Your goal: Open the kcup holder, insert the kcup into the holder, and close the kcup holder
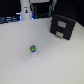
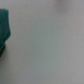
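1. A pale, whitish table (image 1: 20, 60) is seen to fill most of the exterior view; its surface is plain and evenly lit.
2. Behind the table, along the top of the exterior view, a dark background is shown, with the white robot arm (image 1: 25, 11) standing at the far edge (only its lower part is in frame).
3. The kcup holder (image 1: 63, 26) is placed on the table toward the exterior view's right, near the far edge; it is seen as a black boxy unit turned at an angle, and its tray appears pushed in.
4. The kcup (image 1: 33, 50) is set upright on the table, near the middle of the exterior view, its green top facing up; it is well apart from the kcup holder and touched by nothing.
5. Wide bare table is left around the kcup on every side, and the stretch between it and the kcup holder is unobstructed.
6. The near edge of the table is not shown in the exterior view.
7. In the wrist view only a blurred pale surface is shown, with a dark teal finger of the claw at one edge.
8. The claw is partly seen at the top of the exterior view; its teal fingers appear open and holding nothing.
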